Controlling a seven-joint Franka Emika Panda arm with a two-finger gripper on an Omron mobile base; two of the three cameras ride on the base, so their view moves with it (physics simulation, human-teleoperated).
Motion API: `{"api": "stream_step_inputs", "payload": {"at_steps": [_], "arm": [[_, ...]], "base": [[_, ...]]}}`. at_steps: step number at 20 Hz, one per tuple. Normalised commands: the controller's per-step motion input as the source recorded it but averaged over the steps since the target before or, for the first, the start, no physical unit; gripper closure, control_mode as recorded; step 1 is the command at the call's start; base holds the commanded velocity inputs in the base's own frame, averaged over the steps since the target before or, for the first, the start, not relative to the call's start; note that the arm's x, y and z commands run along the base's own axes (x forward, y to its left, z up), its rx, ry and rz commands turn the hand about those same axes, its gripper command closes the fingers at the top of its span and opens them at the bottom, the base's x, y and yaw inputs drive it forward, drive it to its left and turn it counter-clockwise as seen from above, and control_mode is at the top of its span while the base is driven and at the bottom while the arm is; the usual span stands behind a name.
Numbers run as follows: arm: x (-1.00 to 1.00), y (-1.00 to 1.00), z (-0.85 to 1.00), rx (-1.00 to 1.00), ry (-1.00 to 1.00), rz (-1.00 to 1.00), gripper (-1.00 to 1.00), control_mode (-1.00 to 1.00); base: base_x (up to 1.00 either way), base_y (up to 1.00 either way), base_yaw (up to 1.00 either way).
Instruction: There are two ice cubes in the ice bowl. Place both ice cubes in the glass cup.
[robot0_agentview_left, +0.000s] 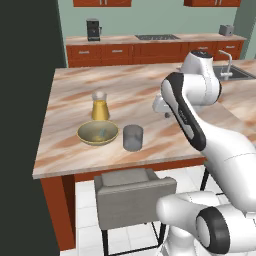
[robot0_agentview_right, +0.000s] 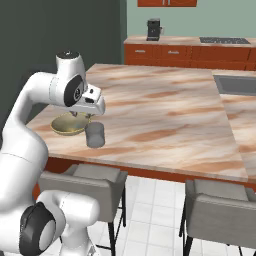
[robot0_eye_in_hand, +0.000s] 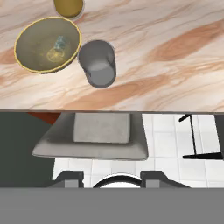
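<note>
The gripper (robot0_eye_in_hand: 112, 177) shows in the hand view as two dark finger tips at 6 o'clock, set apart with nothing between them; how wide they stand is hard to judge, since the tips are cut off low. In the left base view the arm rises from 5 o'clock, bends at an elbow and ends in the hand (robot0_agentview_left: 162, 106), which hangs above the marble counter (robot0_agentview_left: 145, 85) to the 3 o'clock side of the glass cup (robot0_agentview_left: 133, 138). In the right base view the white wrist hides part of the ice bowl (robot0_agentview_right: 69, 125). The bowl sits just beside the cup, at its 9 o'clock in the left base view. Pale ice cubes (robot0_eye_in_hand: 60, 43) lie in the bowl, blurred together. A flask (robot0_agentview_left: 100, 106) of yellow liquid stands just behind the bowl. A grey stool (robot0_eye_in_hand: 94, 133) sits under the counter edge.
</note>
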Motion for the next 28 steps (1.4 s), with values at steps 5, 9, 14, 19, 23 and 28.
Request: {"api": "stream_step_inputs", "payload": {"at_steps": [5,9,14,19,23,28], "arm": [[0.0,0.68,-0.01,0.0,0.0,-0.02,-1.0,-1.0],[0.0,1.0,-0.08,0.0,0.0,-0.01,-1.0,-1.0],[0.05,0.5,-0.21,0.05,0.0,0.0,-1.0,-1.0],[0.27,0.16,-0.38,-0.11,0.0,0.02,-1.0,-1.0],[0.54,0.39,-0.26,-0.05,0.0,0.03,-1.0,-1.0],[0.63,0.29,-0.16,0.0,0.0,0.02,-1.0,-1.0]], "base": [[0.0,0.0,0.0],[0.0,0.0,0.0],[0.0,0.0,0.0],[0.0,0.0,0.0],[0.0,0.0,0.0],[0.0,0.0,0.0]]}}
